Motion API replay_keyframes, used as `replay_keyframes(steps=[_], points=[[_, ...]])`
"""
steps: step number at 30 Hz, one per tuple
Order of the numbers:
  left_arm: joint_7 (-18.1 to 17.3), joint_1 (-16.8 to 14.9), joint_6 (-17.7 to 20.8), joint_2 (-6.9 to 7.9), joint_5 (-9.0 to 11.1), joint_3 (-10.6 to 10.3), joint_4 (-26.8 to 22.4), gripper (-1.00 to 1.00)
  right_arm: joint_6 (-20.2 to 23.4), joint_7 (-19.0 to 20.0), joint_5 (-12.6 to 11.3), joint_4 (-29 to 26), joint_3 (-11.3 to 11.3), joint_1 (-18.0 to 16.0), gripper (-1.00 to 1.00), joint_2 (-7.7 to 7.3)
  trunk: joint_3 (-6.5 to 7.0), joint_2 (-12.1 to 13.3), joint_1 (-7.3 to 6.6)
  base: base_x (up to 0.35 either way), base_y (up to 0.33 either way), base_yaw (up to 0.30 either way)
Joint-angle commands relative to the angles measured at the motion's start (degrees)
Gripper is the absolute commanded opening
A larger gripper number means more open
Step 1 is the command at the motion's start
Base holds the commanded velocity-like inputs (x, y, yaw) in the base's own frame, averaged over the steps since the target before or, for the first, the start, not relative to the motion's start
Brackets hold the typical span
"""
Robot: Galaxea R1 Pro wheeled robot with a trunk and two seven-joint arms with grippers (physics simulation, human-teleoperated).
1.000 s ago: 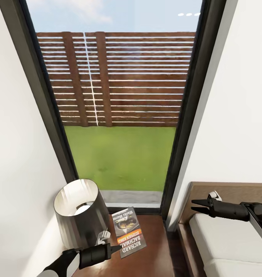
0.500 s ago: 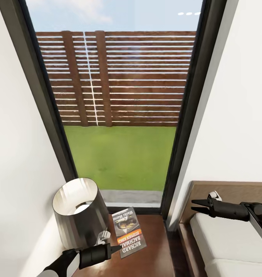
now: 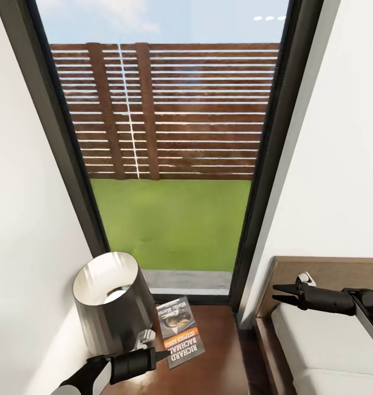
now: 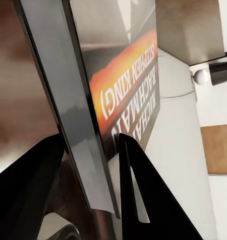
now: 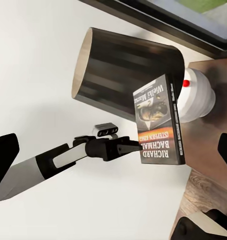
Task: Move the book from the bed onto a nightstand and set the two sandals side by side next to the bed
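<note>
Book (image 3: 179, 332) leftward, edge in left gripper (image 3: 163, 355).

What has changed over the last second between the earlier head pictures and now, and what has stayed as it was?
The left gripper, shut on the book, has drawn slightly toward the robot's left, carrying the book with it above the nightstand; the lamp appears slightly shifted too, so the head may have moved. The right gripper stays over the bed.

One book (image 3: 179, 331), one lamp (image 3: 111, 301), one nightstand (image 3: 219, 351).
</note>
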Motion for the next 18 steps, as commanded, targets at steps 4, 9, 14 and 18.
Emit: replay_keyframes(steps=[4,9,14,18], points=[[-0.3,0.0,0.5,-0.03,-0.4,0.5,-0.1,-1.00,0.6,0.1,-0.1,0.0,0.0,0.0,1.00,0.01,-0.79,-1.7,0.89,0.000,0.000,0.000],[-0.3,0.0,0.5,-0.04,-0.4,0.5,-0.1,-1.00,0.6,0.1,-0.1,0.0,0.0,0.0,1.00,0.04,-1.69,-3.7,1.99,0.000,0.000,0.000],[-0.3,0.0,0.5,-0.04,-0.4,0.5,-0.1,-1.00,0.6,0.1,-0.1,0.0,0.0,0.0,1.00,0.04,-2.59,-5.7,3.09,0.000,0.000,0.000],[-0.3,0.0,0.5,-0.04,-0.4,0.5,-0.1,-1.00,0.5,0.1,-0.1,0.0,0.0,0.0,1.00,0.10,-3.31,-7.3,3.97,0.000,0.000,0.000]])
